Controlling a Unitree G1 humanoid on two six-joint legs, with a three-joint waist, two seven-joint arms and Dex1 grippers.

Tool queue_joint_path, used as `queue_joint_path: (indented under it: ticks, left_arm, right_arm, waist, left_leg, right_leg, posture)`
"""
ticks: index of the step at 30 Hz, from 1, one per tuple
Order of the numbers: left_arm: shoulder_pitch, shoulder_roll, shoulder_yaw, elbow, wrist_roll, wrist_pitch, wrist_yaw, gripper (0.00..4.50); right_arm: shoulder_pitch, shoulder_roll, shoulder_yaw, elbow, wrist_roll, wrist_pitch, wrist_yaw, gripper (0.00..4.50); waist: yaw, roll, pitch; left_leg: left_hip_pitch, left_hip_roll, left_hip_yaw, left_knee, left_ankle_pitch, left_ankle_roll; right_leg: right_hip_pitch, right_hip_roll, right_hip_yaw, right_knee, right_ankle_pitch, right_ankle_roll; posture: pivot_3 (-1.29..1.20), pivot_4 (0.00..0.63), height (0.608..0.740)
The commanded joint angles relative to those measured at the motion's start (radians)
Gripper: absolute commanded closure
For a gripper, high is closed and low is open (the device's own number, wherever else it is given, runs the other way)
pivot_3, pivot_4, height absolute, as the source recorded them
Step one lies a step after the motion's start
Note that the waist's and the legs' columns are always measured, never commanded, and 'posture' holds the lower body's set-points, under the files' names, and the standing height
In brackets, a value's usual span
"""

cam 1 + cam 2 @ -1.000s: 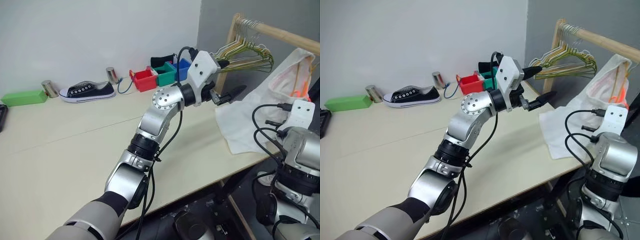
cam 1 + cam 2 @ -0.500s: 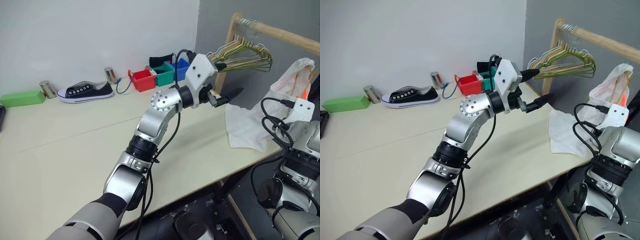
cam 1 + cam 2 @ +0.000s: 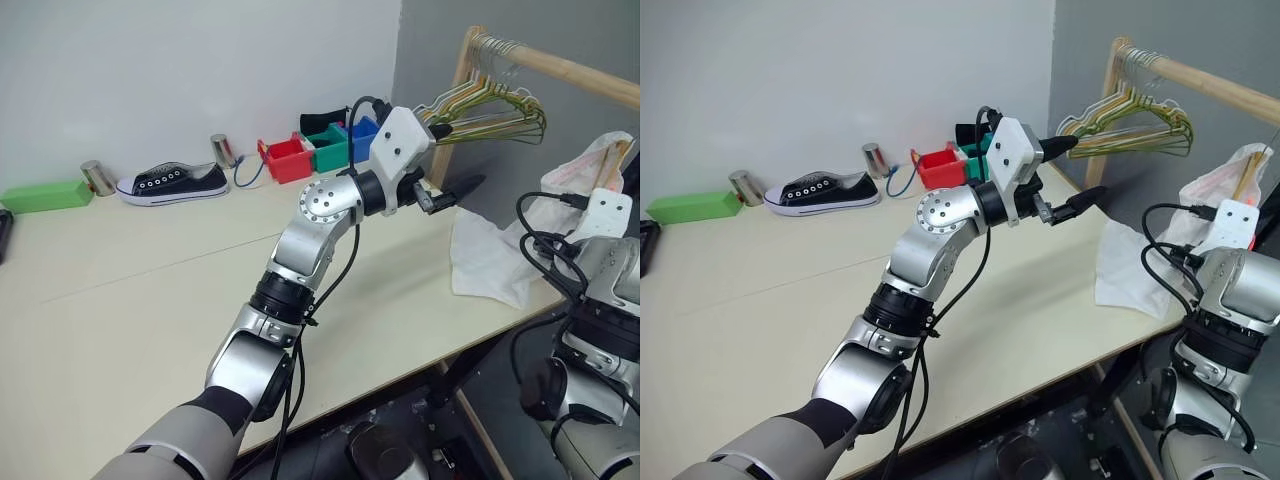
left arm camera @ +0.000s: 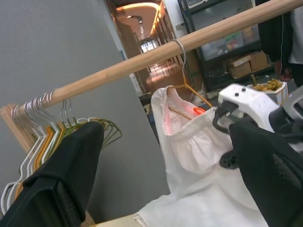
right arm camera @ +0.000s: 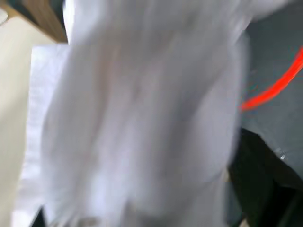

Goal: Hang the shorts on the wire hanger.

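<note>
Since 1 second ago the shorts (image 3: 500, 255) have drawn back, covering less of the bench (image 3: 130, 290). They hang from the wire hanger (image 4: 189, 90) on the wooden rail (image 4: 156, 54), hem trailing onto the bench's near right corner. Left gripper (image 3: 455, 160), jaws spread and empty, hovers just beside them. The right arm's jaws are opening, letting go of the shorts.
</note>
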Motion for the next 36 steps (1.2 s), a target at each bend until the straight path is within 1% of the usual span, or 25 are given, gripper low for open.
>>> queue_joint_path:
  ticks: [1,5,7,11,13,14,17,20,22,24,27,30,31,33,34,35,36]
  left_arm:
    - [-0.003,0.006,0.010,-0.039,-0.007,-0.008,0.001,0.00]
    - [0.002,0.020,0.016,-0.044,-0.013,-0.005,-0.009,0.00]
    - [0.004,0.033,0.021,-0.048,-0.017,-0.003,-0.016,0.00]
    - [0.021,0.089,0.053,-0.063,-0.041,0.034,-0.039,0.00]
    - [0.044,0.116,0.098,-0.060,-0.061,0.072,-0.013,0.00]
    - [0.062,0.134,0.115,-0.063,-0.064,0.089,0.002,0.00]
    - [0.133,0.188,0.165,-0.103,-0.061,0.139,0.058,0.00]
    - [0.234,0.241,0.214,-0.176,-0.023,0.203,0.154,0.00]
    - [0.289,0.260,0.237,-0.226,-0.016,0.249,0.204,0.00]
    - [0.414,0.265,0.283,-0.346,-0.006,0.329,0.294,0.00]
    - [0.538,0.254,0.312,-0.465,0.011,0.396,0.382,0.00]
    - [0.672,0.209,0.332,-0.577,0.035,0.434,0.487,0.00]
    - [0.694,0.198,0.338,-0.594,0.037,0.439,0.509,0.00]
    - [0.748,0.164,0.360,-0.624,0.038,0.442,0.561,0.00]
    - [0.777,0.152,0.363,-0.633,0.042,0.437,0.580,0.00]
    - [0.801,0.140,0.368,-0.639,0.041,0.434,0.595,0.00]
    - [0.816,0.131,0.373,-0.641,0.038,0.432,0.605,0.00]
  right_arm:
    - [-0.022,-0.035,0.086,-0.163,-0.023,0.032,-0.026,0.01]
    - [-0.062,-0.068,0.182,-0.285,-0.033,0.110,-0.036,0.00]
    - [-0.083,-0.080,0.215,-0.322,-0.035,0.121,-0.032,0.00]
    - [-0.152,-0.115,0.291,-0.349,-0.025,0.121,-0.013,0.00]
    - [-0.168,-0.128,0.332,-0.335,-0.001,0.108,0.013,0.00]
    - [-0.158,-0.123,0.348,-0.322,0.006,0.064,0.025,0.00]
    - [-0.118,-0.023,0.345,-0.256,0.031,-0.079,0.038,0.00]
    - [-0.059,0.049,0.411,-0.156,0.047,-0.302,0.057,0.00]
    - [-0.035,0.099,0.424,-0.102,0.054,-0.403,0.058,0.00]
    - [-0.003,0.148,0.497,-0.011,0.038,-0.579,0.056,0.00]
    - [0.030,0.191,0.550,0.066,0.040,-0.705,0.078,0.00]
    - [0.089,0.245,0.546,0.128,0.066,-0.779,0.076,0.00]
    - [0.103,0.253,0.547,0.139,0.061,-0.794,0.072,0.00]
    - [0.147,0.258,0.555,0.152,0.042,-0.825,0.066,0.00]
    - [0.169,0.261,0.553,0.153,0.038,-0.832,0.061,0.00]
    - [0.187,0.264,0.550,0.153,0.037,-0.836,0.056,0.00]
    - [0.199,0.267,0.549,0.153,0.035,-0.839,0.051,0.00]
  waist:
    - [-0.001,0.000,0.000]
    - [-0.002,0.000,0.000]
    - [-0.004,0.000,0.000]
    - [-0.009,0.001,-0.001]
    - [-0.011,0.001,-0.001]
    - [-0.011,0.001,-0.001]
    - [-0.014,0.001,-0.003]
    - [0.001,0.001,-0.004]
    - [0.007,-0.001,-0.007]
    - [0.031,-0.001,-0.007]
    - [0.074,-0.003,-0.009]
    - [0.143,-0.005,-0.010]
    - [0.176,-0.007,-0.012]
    - [0.226,-0.010,-0.012]
    - [0.264,-0.010,-0.013]
    - [0.276,-0.011,-0.014]
    - [0.300,-0.012,-0.014]
  left_leg:
    - [0.000,0.000,0.000,0.000,0.000,0.000]
    - [0.000,0.000,0.000,0.000,0.000,0.000]
    - [0.000,0.000,0.000,0.000,0.000,0.000]
    - [0.001,0.000,0.000,-0.002,0.000,0.000]
    - [0.001,0.001,0.000,-0.003,0.000,0.000]
    - [0.002,0.001,0.000,-0.004,0.000,0.000]
    - [0.005,0.001,0.000,-0.006,0.000,0.000]
    - [0.006,0.001,0.000,-0.006,0.000,0.001]
    - [0.006,0.001,0.000,-0.007,0.001,0.002]
    - [0.007,0.001,-0.001,-0.007,0.001,0.002]
    - [0.009,0.001,-0.002,-0.007,0.001,0.002]
    - [0.010,0.001,-0.005,-0.007,0.001,0.002]
    - [0.012,0.001,-0.005,-0.008,0.001,0.002]
    - [0.013,0.001,-0.006,-0.008,0.001,0.001]
    - [0.012,0.000,-0.006,-0.007,0.001,0.001]
    - [0.012,0.000,-0.006,-0.007,0.001,0.001]
    - [0.013,0.000,-0.006,-0.007,0.001,0.001]
  right_leg:
    - [0.000,0.000,0.000,0.000,0.000,0.000]
    - [0.000,0.000,0.000,0.000,0.000,0.000]
    - [0.000,0.000,0.000,0.000,0.000,0.000]
    - [-0.001,0.000,0.000,0.000,0.000,0.000]
    - [-0.001,0.000,0.000,0.000,0.000,0.000]
    - [-0.001,0.000,0.000,0.000,0.000,0.000]
    - [0.000,0.001,0.001,0.000,0.000,0.000]
    - [0.002,0.001,0.001,0.000,0.000,0.000]
    - [0.002,0.001,0.001,0.000,0.000,0.000]
    - [0.003,0.001,0.000,0.000,0.000,0.000]
    - [0.005,0.000,0.000,0.000,0.000,0.000]
    - [0.008,0.001,-0.003,0.000,0.000,0.000]
    - [0.010,0.001,-0.003,-0.001,0.000,0.000]
    - [0.012,0.001,-0.004,-0.002,0.000,-0.001]
    - [0.012,0.001,-0.004,-0.002,0.000,-0.001]
    - [0.013,0.001,-0.003,-0.003,0.000,-0.001]
    - [0.014,0.001,-0.002,-0.004,0.000,-0.001]
  posture:
    - [-0.44,0.004,0.740]
    - [-0.45,0.002,0.740]
    - [-0.47,0.000,0.740]
    - [-0.46,0.000,0.740]
    - [-0.45,0.000,0.740]
    - [-0.44,0.000,0.740]
    - [-0.40,0.000,0.740]
    - [-0.33,0.000,0.740]
    - [-0.29,0.000,0.740]
    - [-0.25,0.000,0.740]
    - [-0.19,0.000,0.740]
    - [-0.16,0.000,0.740]
    - [-0.14,0.000,0.740]
    - [-0.13,0.000,0.740]
    - [-0.12,0.000,0.740]
    - [-0.11,0.000,0.740]
    - [-0.11,0.002,0.740]
